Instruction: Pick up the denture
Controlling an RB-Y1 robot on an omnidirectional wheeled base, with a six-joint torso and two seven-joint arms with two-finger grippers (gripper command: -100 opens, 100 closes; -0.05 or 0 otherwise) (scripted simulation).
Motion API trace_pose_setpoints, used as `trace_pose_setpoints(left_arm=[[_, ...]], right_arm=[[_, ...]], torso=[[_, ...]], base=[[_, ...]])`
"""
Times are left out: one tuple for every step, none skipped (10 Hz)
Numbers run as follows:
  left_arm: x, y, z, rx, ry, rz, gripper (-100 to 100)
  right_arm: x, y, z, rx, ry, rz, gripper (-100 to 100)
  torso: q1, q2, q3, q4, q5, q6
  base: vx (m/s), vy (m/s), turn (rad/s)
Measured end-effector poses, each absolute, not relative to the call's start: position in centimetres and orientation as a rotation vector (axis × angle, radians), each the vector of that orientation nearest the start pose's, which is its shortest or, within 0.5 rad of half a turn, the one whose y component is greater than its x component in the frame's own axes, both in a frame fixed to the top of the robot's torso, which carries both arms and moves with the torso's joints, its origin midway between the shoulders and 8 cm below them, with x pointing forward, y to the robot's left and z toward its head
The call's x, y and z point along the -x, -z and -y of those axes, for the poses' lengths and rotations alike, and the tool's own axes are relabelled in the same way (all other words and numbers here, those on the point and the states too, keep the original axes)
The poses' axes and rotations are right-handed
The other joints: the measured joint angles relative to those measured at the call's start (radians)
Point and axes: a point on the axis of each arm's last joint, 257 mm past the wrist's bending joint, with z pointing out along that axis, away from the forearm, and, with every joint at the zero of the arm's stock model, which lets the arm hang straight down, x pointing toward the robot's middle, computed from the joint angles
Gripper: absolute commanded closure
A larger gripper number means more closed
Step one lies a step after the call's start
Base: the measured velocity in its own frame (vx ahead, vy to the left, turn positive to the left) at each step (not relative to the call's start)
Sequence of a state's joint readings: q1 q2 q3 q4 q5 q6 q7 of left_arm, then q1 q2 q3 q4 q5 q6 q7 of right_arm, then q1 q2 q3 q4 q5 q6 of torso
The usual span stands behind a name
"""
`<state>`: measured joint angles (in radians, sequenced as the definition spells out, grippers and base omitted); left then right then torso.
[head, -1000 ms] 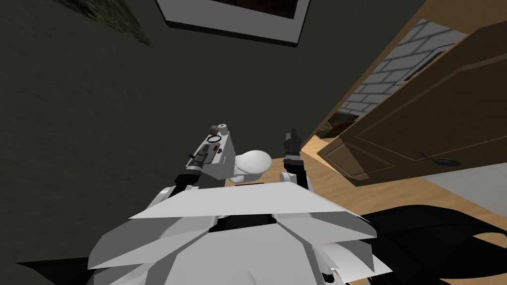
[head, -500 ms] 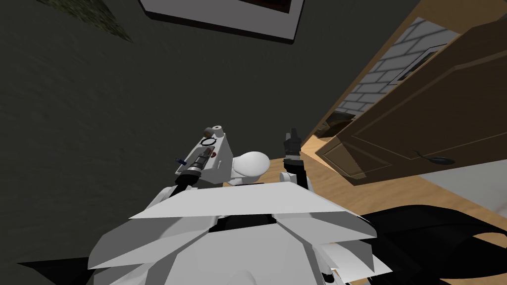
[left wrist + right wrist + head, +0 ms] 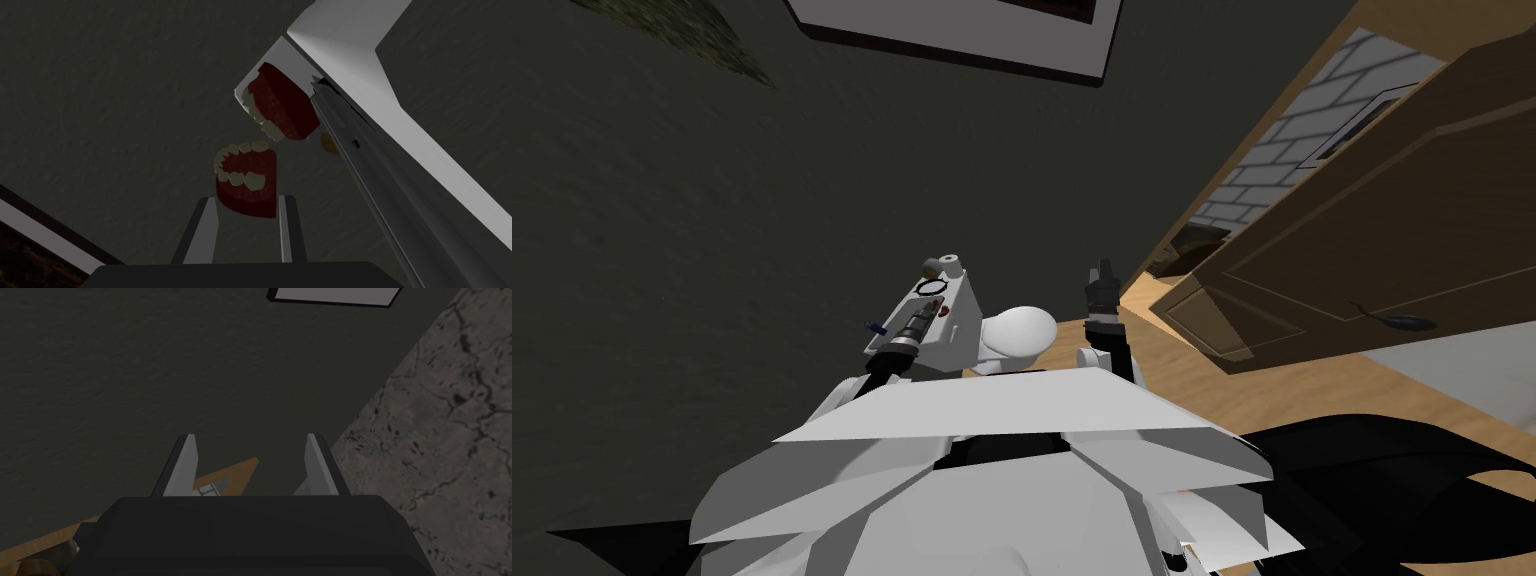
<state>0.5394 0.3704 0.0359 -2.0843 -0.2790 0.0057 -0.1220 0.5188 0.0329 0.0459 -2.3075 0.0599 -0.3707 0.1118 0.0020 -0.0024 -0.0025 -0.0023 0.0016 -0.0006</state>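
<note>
The left fingers [image 3: 201, 232] grip the red denture [image 3: 246, 180], their contact hard to make out; the right fingers [image 3: 183, 464] stand wide.

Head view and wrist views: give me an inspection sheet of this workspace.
Surface: white toilet tank top, small things on it.
Job's things: denture, red with pale teeth, gripped at its sides.
Clutter: black ring and white cylinder on the tank.
End effectors: left end effector shut on the denture; right end effector open, beside the toilet bowl.
Cables: nothing seen.
Surroundings: dark wall, brown door, wooden floor.
</note>
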Motion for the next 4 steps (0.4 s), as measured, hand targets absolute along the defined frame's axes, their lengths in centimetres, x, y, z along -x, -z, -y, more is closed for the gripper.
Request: trace_pose_setpoints(left_arm=[[-39.69, 19.33, -34.00, 0.644, 0.584, -1.490, 100], [-39.69, 19.34, -34.00, 0.644, 0.584, -1.490, 0], [-39.69, 19.34, -34.00, 0.644, 0.584, -1.490, 100], [-39.69, 19.33, -33.99, 0.644, 0.584, -1.490, 0]], right_arm=[[-36.05, -0.51, 26.65, -0.698, -1.171, -0.733, 0], [-36.05, -0.51, 26.65, -0.698, -1.171, -0.733, 0], [-36.05, -0.51, 26.65, -0.698, -1.171, -0.733, 0], [-36.05, -0.51, 26.65, -0.698, -1.171, -0.733, 0]], torso=[[0.001, 0.000, 0.000, 0.000, 0.000, 0.000], [0.001, 0.000, 0.000, 0.000, 0.000, 0.000], [0.001, 0.000, 0.000, 0.000, 0.000, 0.000], [0.001, 0.000, 0.000, 0.000, 0.000, 0.000]], base=[[0.000, 0.000, 0.000], [0.000, 0.000, 0.000], [0.000, 0.000, 0.000], [0.000, 0.000, 0.000]])
